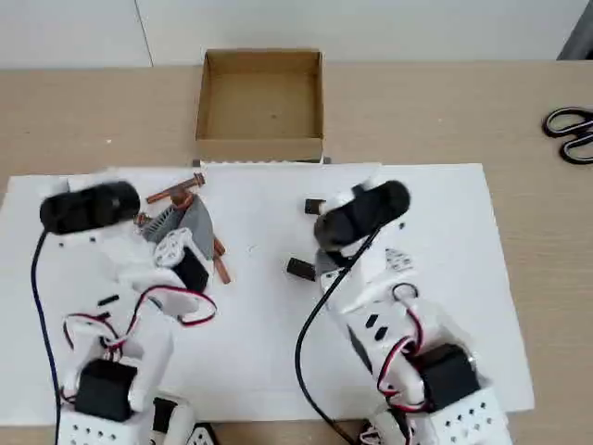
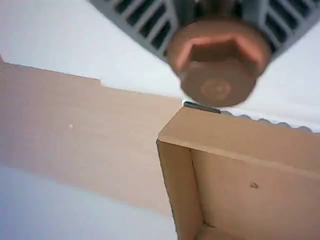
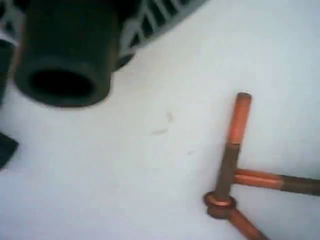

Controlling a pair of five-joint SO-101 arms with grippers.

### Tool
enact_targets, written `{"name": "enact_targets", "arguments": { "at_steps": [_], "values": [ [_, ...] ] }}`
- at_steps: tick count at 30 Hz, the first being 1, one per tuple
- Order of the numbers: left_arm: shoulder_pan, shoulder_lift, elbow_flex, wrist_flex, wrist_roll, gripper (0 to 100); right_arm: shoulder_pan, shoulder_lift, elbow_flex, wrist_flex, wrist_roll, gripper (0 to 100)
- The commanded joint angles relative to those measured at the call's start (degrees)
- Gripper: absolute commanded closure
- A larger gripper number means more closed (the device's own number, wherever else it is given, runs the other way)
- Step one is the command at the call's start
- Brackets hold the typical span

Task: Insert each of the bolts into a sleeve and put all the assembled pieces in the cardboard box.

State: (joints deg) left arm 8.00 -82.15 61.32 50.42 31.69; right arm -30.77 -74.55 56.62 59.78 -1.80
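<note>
A copper bolt [image 2: 218, 62] sits clenched in the left tool [image 2: 216, 14], just off a corner of the cardboard box [image 2: 235, 140]. The right tool [image 3: 75, 15] grasps a black sleeve [image 3: 65, 60] over the white sheet [image 3: 165, 165] on the tabletop [image 1: 445, 111], with loose bolts [image 3: 232, 145] lying crossed nearby.

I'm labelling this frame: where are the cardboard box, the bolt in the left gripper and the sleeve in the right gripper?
cardboard box [image 1: 261, 146]: high view, near wall.
bolt [image 2: 220, 62]: left wrist view, hexagonal head.
sleeve [image 3: 70, 40]: right wrist view, outer side wall.
</note>
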Motion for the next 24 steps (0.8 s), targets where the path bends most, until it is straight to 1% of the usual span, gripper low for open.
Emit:
{"name": "enact_targets", "arguments": {
  "at_steps": [1,6,11,14,24],
  "values": [
    [0.7,-7.65,2.86,-2.11,0.18,99,-6.99,-4.53,3.6,-2.77,3.25,99.6],
    [6.15,-12.31,4.62,-0.79,-0.7,99,-13.32,-9.45,8.79,-2.86,6.42,99.6],
    [10.9,-12.66,4.79,-1.05,-0.7,99,-15.87,-12.44,11.43,-2.86,8.88,99.6],
    [11.87,-12.66,4.79,-1.23,-0.7,99,-15.87,-12.44,11.69,-2.86,9.58,99.6],
    [11.96,-12.66,4.44,-1.85,0.26,99,-15.69,-12.88,11.78,-2.86,9.14,99.6]
  ]
}}
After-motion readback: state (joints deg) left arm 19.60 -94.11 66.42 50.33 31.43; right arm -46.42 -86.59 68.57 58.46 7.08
